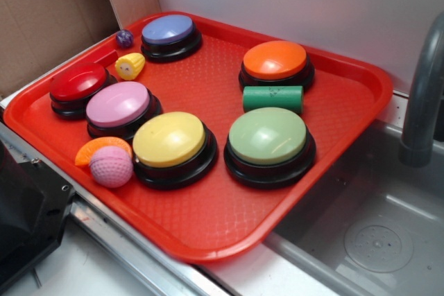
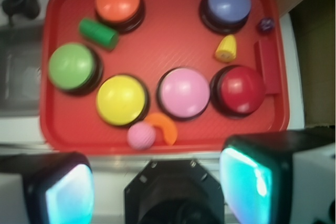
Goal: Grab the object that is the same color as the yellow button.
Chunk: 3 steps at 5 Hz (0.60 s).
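— Corn first: where does the toy corn cob (image 1: pixel 130 66) lie?

— Upper left of the exterior frame, on the red tray (image 1: pixel 208 220), between the blue button (image 1: pixel 170 35) and the red button (image 1: pixel 76 86), with the pink button (image 1: pixel 120 107) just below it. In the wrist view the cob (image 2: pixel 226 48) shows right of centre near the top.

— Which way does it point?

— It lies on its side. In the exterior view its long axis runs roughly left to right, the pale cut face turned toward the left and the viewer. In the wrist view the narrow tip points up the frame and the cut end down.

— And the yellow button (image 1: pixel 171 143)?

— Lower centre of the tray, well apart from the cob, with the pink button between them.

— What crowds the cob?

— A small purple ball (image 1: pixel 124 38) up and to its left, and a flat red block (image 2: pixel 267 66) beside it at the tray's edge. Nothing lies on top of it.

— Other pieces?

— An orange button (image 1: pixel 275 64), a green cylinder (image 1: pixel 272 98), a light-green button (image 1: pixel 268 142), a pink dimpled ball (image 1: pixel 111 166) touching an orange slice (image 1: pixel 97 148).

— The gripper (image 2: pixel 157 187)?

— Its fingers (image 2: pixel 252 179) stand wide apart at the bottom of the wrist view, off the tray, holding nothing.
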Each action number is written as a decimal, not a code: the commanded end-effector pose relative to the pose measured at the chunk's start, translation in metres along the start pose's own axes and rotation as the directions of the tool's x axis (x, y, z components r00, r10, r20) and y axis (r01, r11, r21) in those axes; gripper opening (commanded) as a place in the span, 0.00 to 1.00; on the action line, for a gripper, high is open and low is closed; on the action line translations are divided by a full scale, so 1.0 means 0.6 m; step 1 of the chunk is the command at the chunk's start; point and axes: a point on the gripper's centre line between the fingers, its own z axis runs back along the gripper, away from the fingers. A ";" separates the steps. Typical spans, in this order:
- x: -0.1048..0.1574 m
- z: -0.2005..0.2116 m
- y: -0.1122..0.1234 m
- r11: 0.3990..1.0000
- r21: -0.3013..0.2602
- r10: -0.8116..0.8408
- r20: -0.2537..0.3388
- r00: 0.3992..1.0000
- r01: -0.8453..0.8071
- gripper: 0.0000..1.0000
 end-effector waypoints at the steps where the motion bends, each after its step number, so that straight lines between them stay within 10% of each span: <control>1: 0.073 -0.069 0.057 0.993 0.025 0.117 0.055 0.992 -0.118 1.00; 3: 0.132 -0.172 0.143 0.967 0.026 0.252 0.061 0.966 -0.254 1.00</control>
